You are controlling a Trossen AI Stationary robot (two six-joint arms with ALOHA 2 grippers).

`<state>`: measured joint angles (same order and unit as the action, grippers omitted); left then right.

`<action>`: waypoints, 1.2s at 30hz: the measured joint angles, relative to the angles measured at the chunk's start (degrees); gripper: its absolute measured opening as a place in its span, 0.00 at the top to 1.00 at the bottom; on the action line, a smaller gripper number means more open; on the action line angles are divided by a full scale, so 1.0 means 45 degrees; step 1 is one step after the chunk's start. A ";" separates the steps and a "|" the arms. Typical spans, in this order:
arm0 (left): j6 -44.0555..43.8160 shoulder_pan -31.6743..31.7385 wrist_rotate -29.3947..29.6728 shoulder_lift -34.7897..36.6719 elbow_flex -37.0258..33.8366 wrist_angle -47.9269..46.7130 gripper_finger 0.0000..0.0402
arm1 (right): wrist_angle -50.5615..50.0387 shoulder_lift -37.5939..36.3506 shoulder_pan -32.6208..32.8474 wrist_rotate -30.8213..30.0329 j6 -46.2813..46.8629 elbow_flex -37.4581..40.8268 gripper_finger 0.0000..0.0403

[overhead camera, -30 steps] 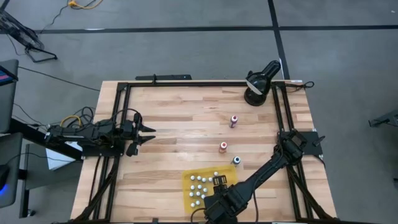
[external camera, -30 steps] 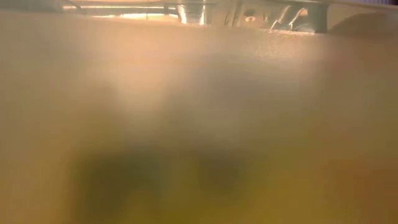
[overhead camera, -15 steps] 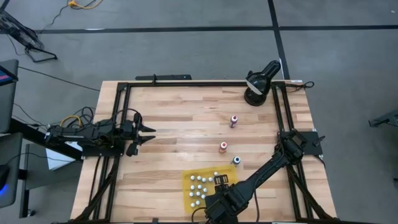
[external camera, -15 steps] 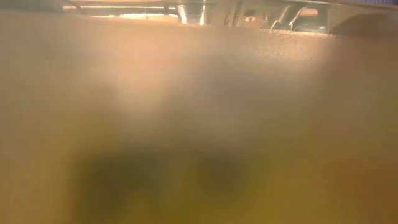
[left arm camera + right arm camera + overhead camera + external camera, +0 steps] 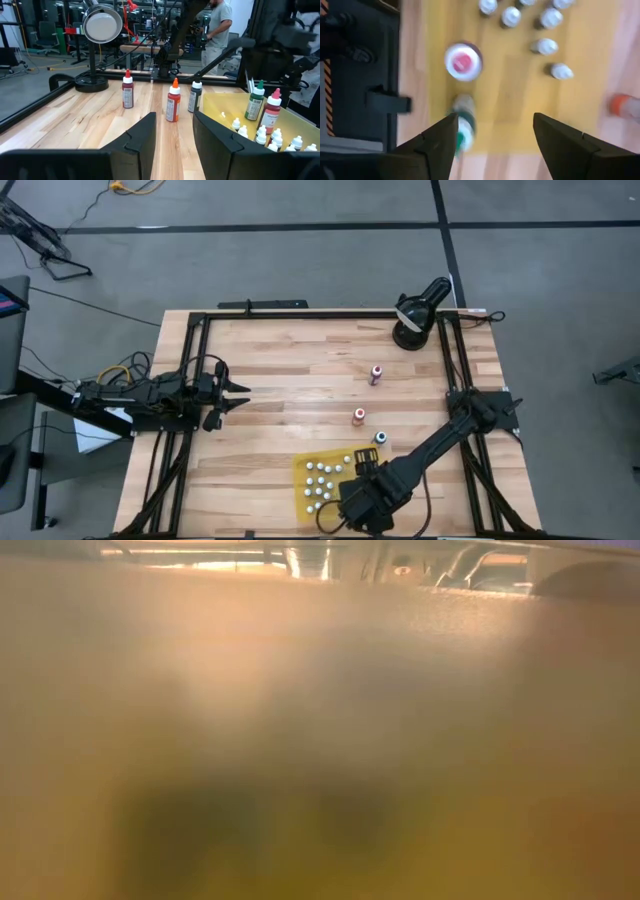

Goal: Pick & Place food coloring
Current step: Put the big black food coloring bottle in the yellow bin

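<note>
A flat yellow tray (image 5: 302,464) lies near the table's front edge. On it stand several small white-capped food coloring bottles (image 5: 318,478), plus a red-capped one (image 5: 463,61) and a green-capped one (image 5: 463,128). My right gripper (image 5: 495,140) hangs open above the tray's right part, pointing down. The green-capped bottle stands just beside one of its fingers, apart from it. Three more bottles stand on the bare wood: dark red (image 5: 376,373), orange (image 5: 358,416) and dark-capped (image 5: 380,439). My left gripper (image 5: 238,395) waits open at the table's left, pointing level across it.
A black desk lamp (image 5: 415,315) stands at the far right corner. A black frame (image 5: 300,315) runs around the tabletop. Bare wood lies between the left gripper and the three loose bottles. The low view is one blur. A person (image 5: 220,20) stands in the room beyond the table.
My right gripper has risen above the right part of the yellow tray and shifted a little toward the table's right edge. The bottles on the tray and on the wood stand where they were.
</note>
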<state>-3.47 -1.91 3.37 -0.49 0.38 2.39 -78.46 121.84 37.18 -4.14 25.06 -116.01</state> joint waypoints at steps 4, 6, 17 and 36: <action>-0.0003 0.0005 0.0003 0.0000 0.0000 0.0000 0.70 | -0.0579 -0.0740 -0.0401 -0.0092 0.0309 0.0005 0.38; -0.0001 0.0005 0.0003 0.0005 0.0000 0.0005 0.70 | -0.0886 -0.1160 -0.0632 -0.0171 0.0470 0.0005 0.38; 0.0002 0.0005 0.0003 0.0005 0.0000 0.0000 0.70 | -0.2465 -0.3199 -0.1428 -0.2298 -0.0018 0.0285 0.38; 0.0000 0.0003 0.0003 0.0005 0.0000 0.0000 0.70 | 0.2548 -0.7792 -0.2563 -0.1049 -0.4621 0.9139 0.38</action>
<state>-3.48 -1.90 3.38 -0.47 0.38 2.39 -67.00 86.78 25.65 -8.86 4.26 -74.88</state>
